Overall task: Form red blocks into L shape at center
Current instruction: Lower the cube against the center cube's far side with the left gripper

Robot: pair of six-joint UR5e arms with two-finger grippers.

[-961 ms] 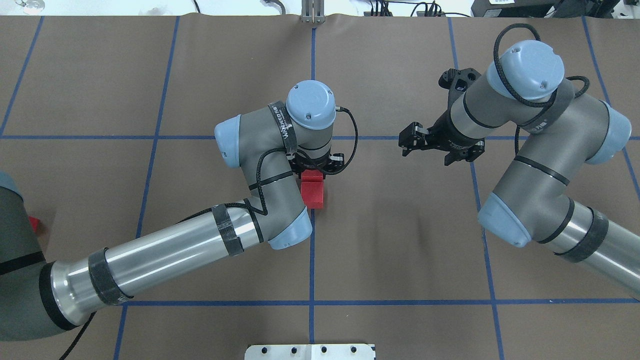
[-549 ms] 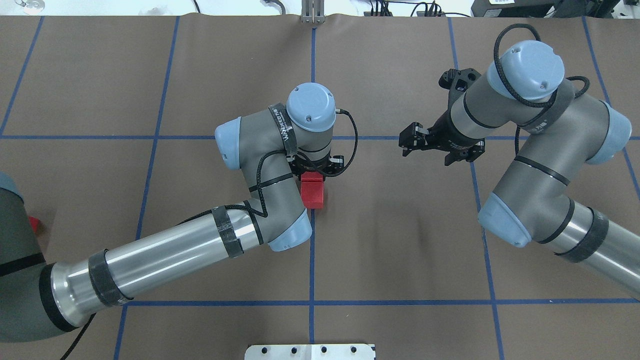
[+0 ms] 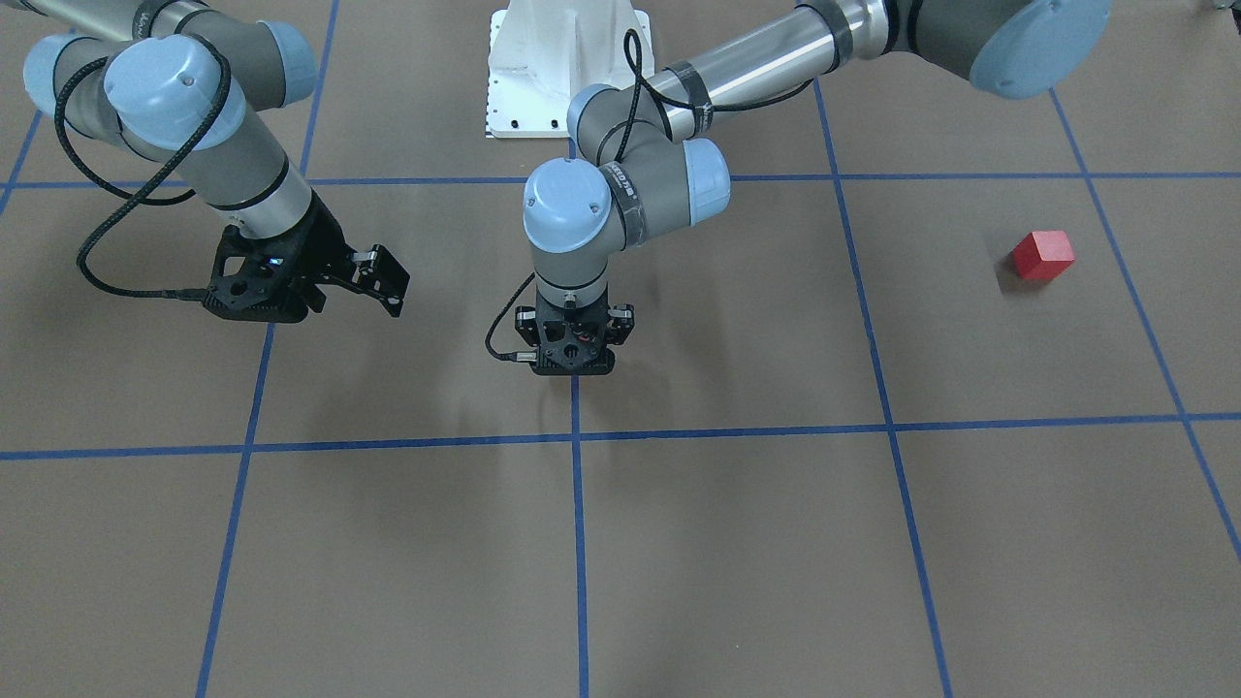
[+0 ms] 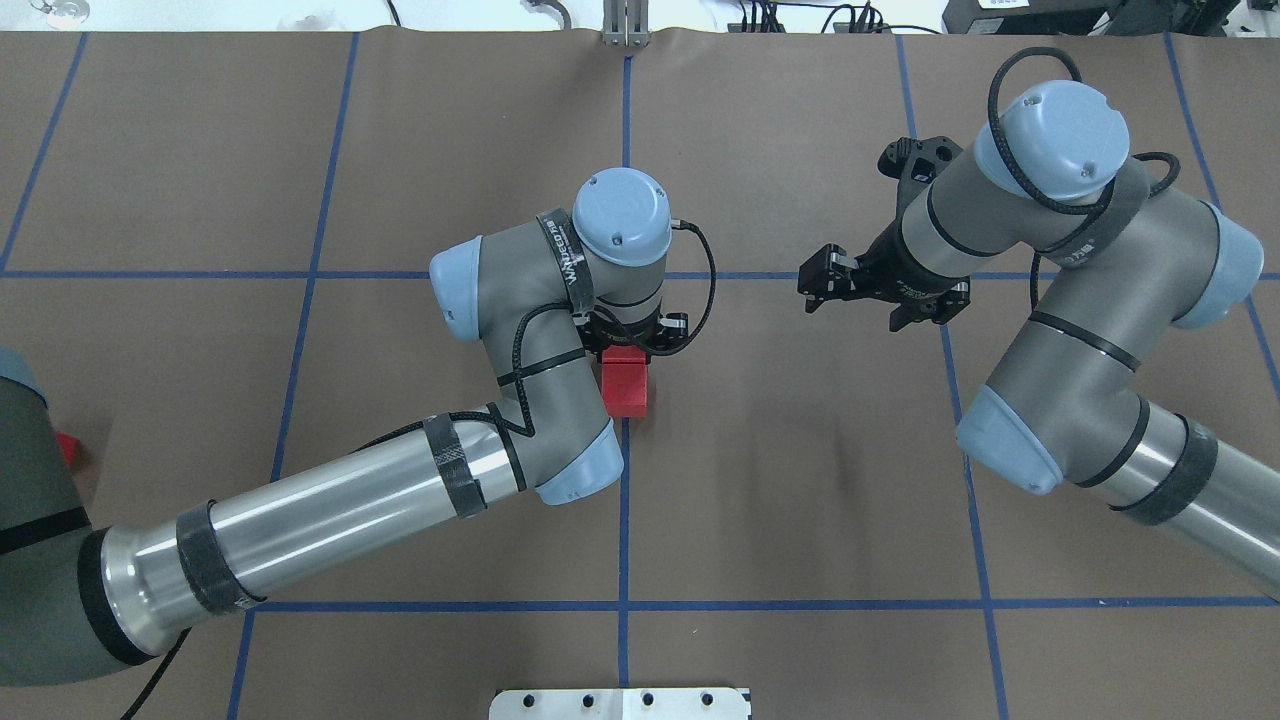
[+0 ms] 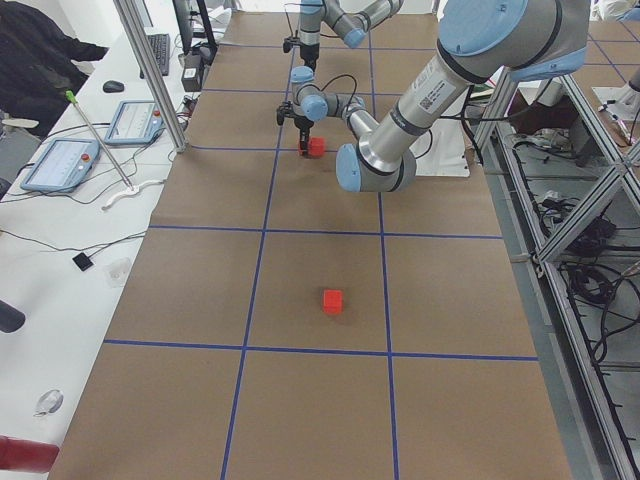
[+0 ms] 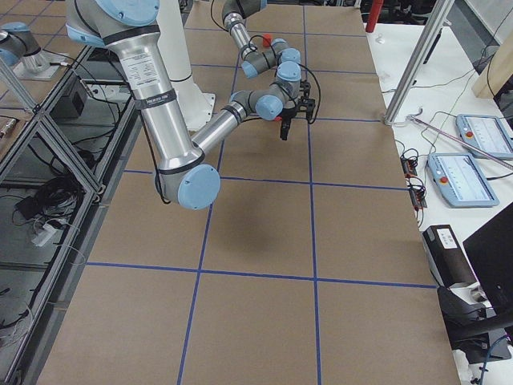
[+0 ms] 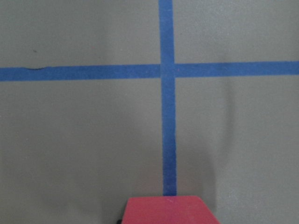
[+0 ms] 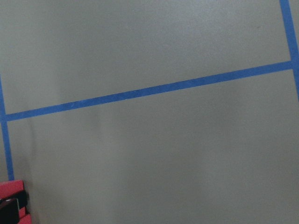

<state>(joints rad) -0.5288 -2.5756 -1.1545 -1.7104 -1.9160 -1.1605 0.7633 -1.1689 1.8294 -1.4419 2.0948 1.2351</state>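
At the center (image 4: 662,445), 2 red blocks (image 4: 626,388) sit touching in a short row. Its long axis follows the middle tape line (image 4: 623,520), pointing toward and away from the robot. They are plain matte cubes. The far 1 is partly hidden beneath the left gripper (image 3: 572,351) and is held between its fingers. The 3rd red block (image 3: 1042,255) lies alone, well apart on the robot's left. The right gripper (image 4: 815,283) hangs spread and empty above the surface (image 4: 800,480).
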